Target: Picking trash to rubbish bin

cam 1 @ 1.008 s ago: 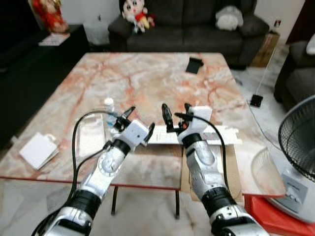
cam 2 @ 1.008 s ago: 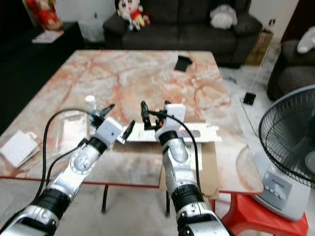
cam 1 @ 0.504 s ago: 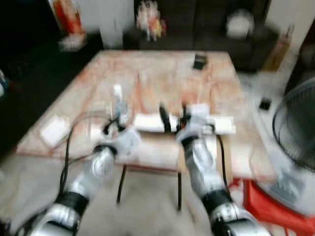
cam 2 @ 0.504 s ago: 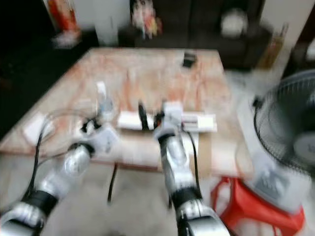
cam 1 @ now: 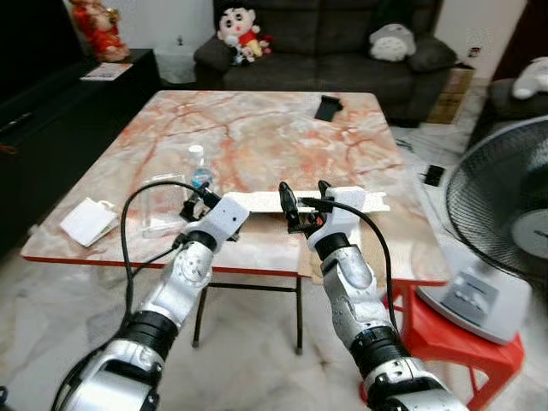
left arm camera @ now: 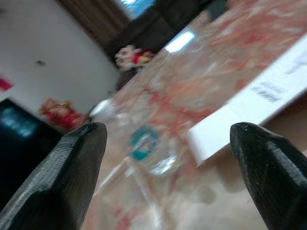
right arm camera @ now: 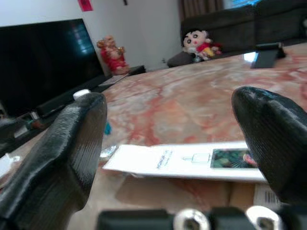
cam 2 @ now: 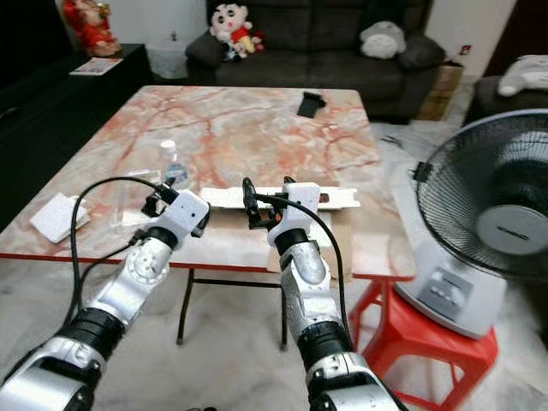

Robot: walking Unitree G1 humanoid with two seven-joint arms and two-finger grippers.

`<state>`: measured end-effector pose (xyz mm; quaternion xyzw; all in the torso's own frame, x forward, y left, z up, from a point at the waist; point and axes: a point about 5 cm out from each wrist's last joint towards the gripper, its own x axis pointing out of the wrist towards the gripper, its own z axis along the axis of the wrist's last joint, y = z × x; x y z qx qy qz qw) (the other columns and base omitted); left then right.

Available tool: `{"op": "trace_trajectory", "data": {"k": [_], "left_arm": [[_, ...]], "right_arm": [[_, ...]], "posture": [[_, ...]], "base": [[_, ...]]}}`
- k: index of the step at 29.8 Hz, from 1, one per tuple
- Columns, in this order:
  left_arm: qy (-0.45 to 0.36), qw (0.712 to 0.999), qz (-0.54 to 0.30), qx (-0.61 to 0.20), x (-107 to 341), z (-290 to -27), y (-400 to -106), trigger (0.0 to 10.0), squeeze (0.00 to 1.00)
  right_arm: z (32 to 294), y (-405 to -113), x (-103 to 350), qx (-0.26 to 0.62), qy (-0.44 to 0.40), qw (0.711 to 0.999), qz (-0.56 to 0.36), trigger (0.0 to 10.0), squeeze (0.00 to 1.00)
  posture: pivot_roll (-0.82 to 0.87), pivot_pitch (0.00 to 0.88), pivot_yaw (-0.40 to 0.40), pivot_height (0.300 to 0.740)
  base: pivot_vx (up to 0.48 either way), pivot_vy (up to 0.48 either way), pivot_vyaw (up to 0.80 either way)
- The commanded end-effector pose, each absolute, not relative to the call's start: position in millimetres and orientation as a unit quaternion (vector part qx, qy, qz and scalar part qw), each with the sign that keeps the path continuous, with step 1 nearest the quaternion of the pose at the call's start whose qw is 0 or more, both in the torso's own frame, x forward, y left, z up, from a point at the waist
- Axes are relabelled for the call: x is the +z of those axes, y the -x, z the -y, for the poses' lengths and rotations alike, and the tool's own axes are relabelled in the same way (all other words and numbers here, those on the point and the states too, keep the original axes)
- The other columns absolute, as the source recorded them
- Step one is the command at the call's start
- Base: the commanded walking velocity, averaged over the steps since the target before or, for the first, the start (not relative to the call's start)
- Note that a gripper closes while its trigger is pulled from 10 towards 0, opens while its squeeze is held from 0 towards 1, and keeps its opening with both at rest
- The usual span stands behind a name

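Trash, namely a flattened white carton (cam 1: 300,202), a small plastic bottle (cam 1: 199,168) and a clear wrapper (cam 1: 161,211), lies on the marble surface (cam 1: 257,128). We hover the left gripper (cam 1: 202,204) and right gripper (cam 1: 302,202) beside it, jaws released and empty; everything remains to collect.

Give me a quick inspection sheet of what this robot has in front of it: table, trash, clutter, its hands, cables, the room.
Surface: marble table, pink-veined, cardboard sheet at its near edge.
Job's things: long white flat box lying on the cardboard; plastic bottle upright; clear plastic packaging beside it; white bag at the table's left corner. Rubbish bin: nothing seen.
Clutter: small black object at the far side.
Grippers: left end effector open, near the bottle; right end effector open, over the white box; neither holds anything.
Cables: black cables looped along both forearms.
Surroundings: dark sofa with plush toys, standing fan, red stool.
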<state>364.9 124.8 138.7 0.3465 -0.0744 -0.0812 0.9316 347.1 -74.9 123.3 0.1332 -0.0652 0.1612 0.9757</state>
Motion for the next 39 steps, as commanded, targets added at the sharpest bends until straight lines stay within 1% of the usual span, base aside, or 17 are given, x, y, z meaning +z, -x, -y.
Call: {"op": "trace_trajectory", "data": {"k": [1,5,10,20,22,25,39], "left_arm": [[-0.358,0.93,0.054,-0.066,133,-135,-366,10.0,0.0],[-0.323,0.943,0.063,-0.055,137,-133,-366,10.0,0.0],[-0.316,0.945,0.065,-0.06,134,-126,-364,10.0,0.0],[-0.346,0.934,0.068,-0.059,135,-128,-366,10.0,0.0],[-0.365,0.926,0.071,-0.061,135,-129,-366,10.0,0.0],[-0.373,0.923,0.071,-0.063,134,-129,-365,10.0,0.0],[-0.384,0.917,0.078,-0.073,133,-126,-364,10.0,0.0]], "right_arm": [[65,-346,124,0.175,-0.135,0.974,0.059,10.0,0.0],[64,-346,124,0.175,-0.132,0.974,0.06,10.0,0.0],[64,-346,125,0.177,-0.13,0.974,0.06,10.0,0.0],[63,-346,125,0.177,-0.129,0.974,0.059,10.0,0.0],[63,-346,125,0.177,-0.129,0.974,0.059,10.0,0.0],[62,-345,125,0.179,-0.129,0.974,0.059,10.0,0.0],[60,-345,125,0.183,-0.13,0.973,0.058,10.0,0.0]], "posture": [[-0.04,0.032,0.017,0.74],[-0.04,0.031,0.019,0.74],[-0.04,0.031,0.019,0.74],[-0.04,0.03,0.018,0.74],[-0.04,0.03,0.018,0.74],[-0.04,0.02,0.021,0.74],[-0.04,0.0,0.027,0.74]], "base": [[0.0,0.0,0.0],[0.063,0.0,0.0],[0.253,0.0,0.0],[0.276,0.0,0.0],[0.281,0.0,0.0],[0.28,0.0,0.0],[0.306,0.0,0.0]]}}
